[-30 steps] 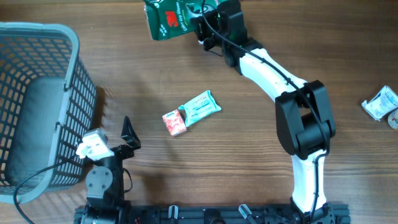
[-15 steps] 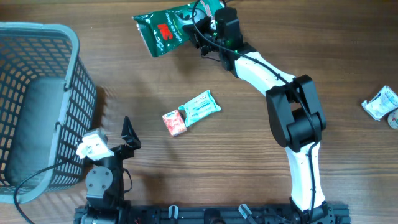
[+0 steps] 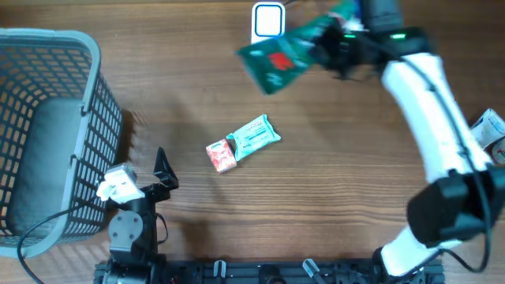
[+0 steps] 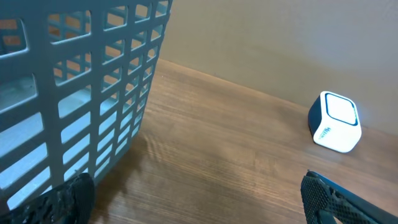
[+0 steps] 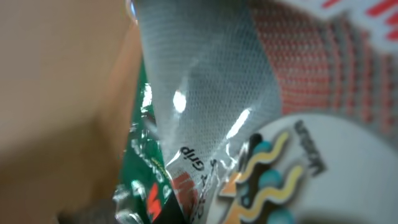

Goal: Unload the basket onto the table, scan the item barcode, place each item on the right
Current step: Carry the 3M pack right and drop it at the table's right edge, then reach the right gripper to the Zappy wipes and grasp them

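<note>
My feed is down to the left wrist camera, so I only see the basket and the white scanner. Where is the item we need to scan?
Observer: The right claw is shut on a green packet, just below and right of the scanner in the overhead view.
Operator: Is it covering the scanner's face?
Observer: No. The packet's top edge only reaches the scanner's lower corner, and the face is uncovered.
Operator: Anything else waiting on the table?
Observer: A red pack and a teal pack lie side by side mid-table.
</note>
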`<action>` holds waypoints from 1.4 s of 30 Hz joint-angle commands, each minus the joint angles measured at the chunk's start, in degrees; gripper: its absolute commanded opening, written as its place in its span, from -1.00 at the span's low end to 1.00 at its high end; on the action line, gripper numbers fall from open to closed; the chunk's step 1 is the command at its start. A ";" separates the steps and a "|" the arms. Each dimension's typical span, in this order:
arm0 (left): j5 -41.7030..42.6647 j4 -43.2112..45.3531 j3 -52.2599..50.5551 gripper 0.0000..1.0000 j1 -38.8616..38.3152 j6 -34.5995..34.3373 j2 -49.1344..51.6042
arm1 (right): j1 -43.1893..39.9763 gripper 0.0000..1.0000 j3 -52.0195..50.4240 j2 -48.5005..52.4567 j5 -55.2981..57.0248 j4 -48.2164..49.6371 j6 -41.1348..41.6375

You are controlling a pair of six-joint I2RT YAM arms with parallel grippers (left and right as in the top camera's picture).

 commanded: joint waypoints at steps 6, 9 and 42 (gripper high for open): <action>-0.76 0.11 -0.26 1.00 0.37 -0.28 -0.39 | -32.06 -0.53 -6.58 2.75 20.17 0.59 -24.59; -0.76 0.11 -0.26 1.00 0.37 -0.28 -0.39 | -38.82 -0.91 -8.85 6.05 20.46 1.92 -25.97; -0.76 0.09 -0.26 1.00 0.37 -0.28 -0.39 | 26.60 0.66 -23.02 6.45 8.59 10.38 39.26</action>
